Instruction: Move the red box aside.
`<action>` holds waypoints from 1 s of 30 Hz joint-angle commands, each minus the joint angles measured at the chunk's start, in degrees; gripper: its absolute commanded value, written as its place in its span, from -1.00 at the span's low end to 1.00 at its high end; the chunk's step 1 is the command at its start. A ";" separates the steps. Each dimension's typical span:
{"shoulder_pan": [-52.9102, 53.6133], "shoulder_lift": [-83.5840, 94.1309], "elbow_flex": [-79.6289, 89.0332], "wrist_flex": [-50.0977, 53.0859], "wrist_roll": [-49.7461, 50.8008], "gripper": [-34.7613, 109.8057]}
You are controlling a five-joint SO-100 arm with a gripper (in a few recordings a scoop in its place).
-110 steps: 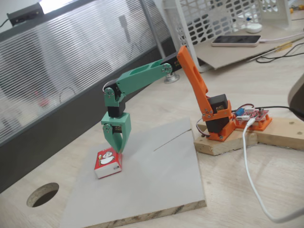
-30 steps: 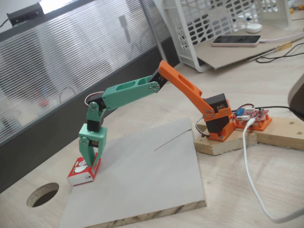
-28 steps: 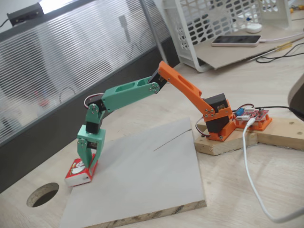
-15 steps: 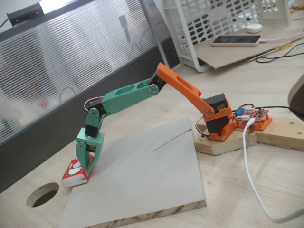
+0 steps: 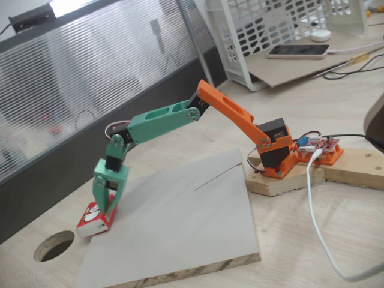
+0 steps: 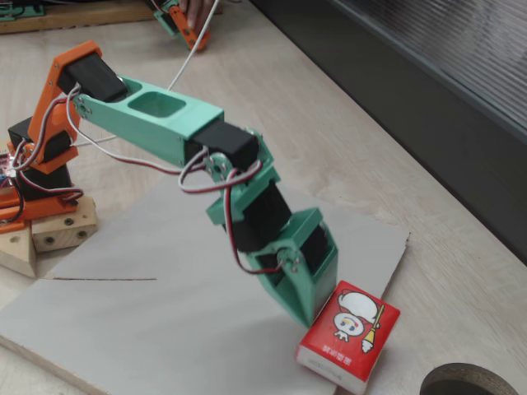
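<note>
Red box [image 6: 348, 335] lying flat at the side of the grey board [image 5: 180, 228], partly overhanging its edge, just short of the round hole [image 5: 54, 246] in the surface [image 5: 336, 90]. Touching the box's near side: green fingers [image 6: 300, 309], pointed down at a slant, apparently closed and pressing against the carton rather than clamped round it. Judged mostly done: already well off to the side, with only backing away left.
</note>
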 commanded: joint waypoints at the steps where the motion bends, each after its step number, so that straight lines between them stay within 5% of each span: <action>1: -0.62 -2.29 -4.13 0.09 1.14 -0.47; 30: -0.70 -8.88 -8.09 0.09 1.14 -0.47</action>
